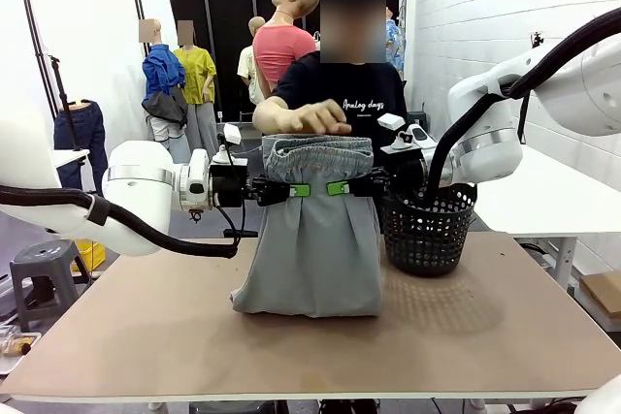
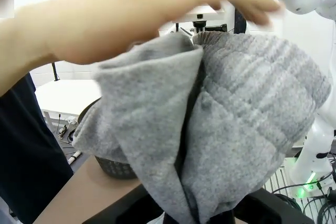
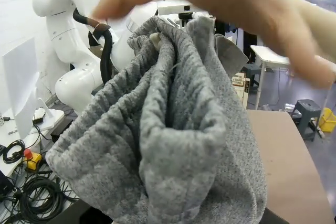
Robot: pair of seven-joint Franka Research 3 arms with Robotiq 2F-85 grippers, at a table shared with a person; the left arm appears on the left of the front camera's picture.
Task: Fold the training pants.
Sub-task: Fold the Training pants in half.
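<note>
The training pants (image 1: 310, 235) hang upright over the middle of the worktop (image 1: 310, 341), waistband uppermost and folded over itself, their lower end resting on the wood in a soft heap nearer the far edge than the near one; the left gripper (image 1: 297, 189) is clamped on the front of the cloth just left of the middle, just below the waistband, and the right gripper (image 1: 340, 187) is clamped just right of the middle at the same height (the green pads sit side by side on the grey jersey); both sets of jaws are closed tight on the fabric. In the left wrist view the pants (image 2: 231, 129) bunch up from between the fingers, and in the right wrist view the gathered waistband (image 3: 168, 129) does likewise. The person's hand (image 1: 315, 120) hovers just over the waistband, blurred; it shows above the cloth in the left wrist view (image 2: 142, 19) and in the right wrist view (image 3: 220, 3). A black mesh basket (image 1: 427, 230) stands near the worktop's far right, just beside the pants.
</note>
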